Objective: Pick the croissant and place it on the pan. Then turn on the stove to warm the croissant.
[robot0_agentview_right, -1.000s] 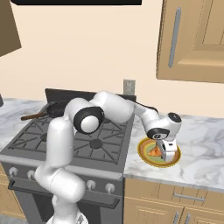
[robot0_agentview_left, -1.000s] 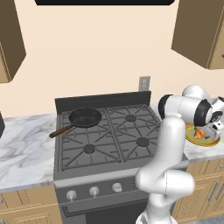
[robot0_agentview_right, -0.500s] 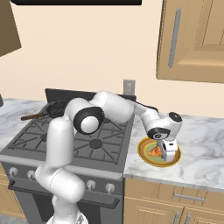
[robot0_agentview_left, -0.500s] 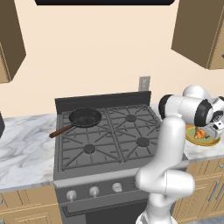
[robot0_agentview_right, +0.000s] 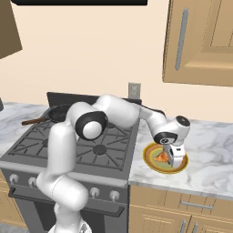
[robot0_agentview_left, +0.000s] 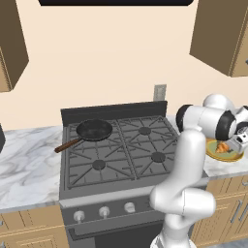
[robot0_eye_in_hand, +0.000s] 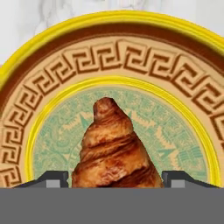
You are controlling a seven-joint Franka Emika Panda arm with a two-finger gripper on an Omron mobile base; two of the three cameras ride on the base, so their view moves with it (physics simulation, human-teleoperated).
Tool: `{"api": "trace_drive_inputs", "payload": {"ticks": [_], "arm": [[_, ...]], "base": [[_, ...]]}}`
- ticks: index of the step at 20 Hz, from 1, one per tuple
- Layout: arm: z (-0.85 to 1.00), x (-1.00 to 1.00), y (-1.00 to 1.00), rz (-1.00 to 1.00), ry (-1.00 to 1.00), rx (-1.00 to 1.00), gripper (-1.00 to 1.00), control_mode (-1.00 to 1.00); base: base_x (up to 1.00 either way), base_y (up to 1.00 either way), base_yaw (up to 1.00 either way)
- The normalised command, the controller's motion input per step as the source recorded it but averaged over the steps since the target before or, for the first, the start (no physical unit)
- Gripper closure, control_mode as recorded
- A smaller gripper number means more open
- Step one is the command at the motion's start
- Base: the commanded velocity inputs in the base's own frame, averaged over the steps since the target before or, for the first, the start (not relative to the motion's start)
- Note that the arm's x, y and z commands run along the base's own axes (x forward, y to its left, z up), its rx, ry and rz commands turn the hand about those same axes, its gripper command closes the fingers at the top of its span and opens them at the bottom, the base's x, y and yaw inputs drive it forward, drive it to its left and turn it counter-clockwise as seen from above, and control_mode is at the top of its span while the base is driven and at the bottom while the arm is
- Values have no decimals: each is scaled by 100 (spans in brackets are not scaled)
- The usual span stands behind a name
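The counter (robot0_agentview_right: pixel 207 150) of grey-veined white marble runs along the wall, split by the stove (robot0_agentview_left: pixel 118 150); the stove is dark grey with four burners under black grates, a raised back panel and a row of silver knobs (robot0_agentview_left: pixel 104 211) along its front edge; wooden cabinets (robot0_agentview_right: pixel 200 41) hang above the counter's right part, and an outlet (robot0_agentview_right: pixel 134 89) sits on the wall behind the stove's right rear corner; the white arm (robot0_agentview_right: pixel 123 113) rises in front of the stove and reaches across its right edge to the counter; the pan (robot0_agentview_left: pixel 94 130) is black and round, resting on the rear left burner with its reddish-brown handle pointing toward the stove's left edge; the plate (robot0_agentview_right: pixel 150 160), yellow-rimmed with a patterned brown band and a green centre, lies on the counter just beside the stove's right edge, near the counter's front edge; the gripper (robot0_agentview_right: pixel 172 157) points down over the plate, its jaws partly spread with one dark tip on each side of the croissant (robot0_eye_in_hand: pixel 114 148); the tips (robot0_eye_in_hand: pixel 52 178) stand close against the pastry's flanks, though whether they press on it I cannot tell; the croissant, golden brown with darker ridges, sits at the middle of the plate, well apart from the pan.
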Motion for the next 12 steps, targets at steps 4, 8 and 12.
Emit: {"api": "trace_drive_inputs", "payload": {"ticks": [4, 8, 12], "arm": [[39, -12, 0, 2, 0, 0, 100, -100], [39, -17, 1, 5, 0, 0, 100, -100], [18, -18, 22, 8, 0, 0, 100, -100]], "base": [[0, 0, 0], [0, 0, 0], [0, 0, 0]]}}
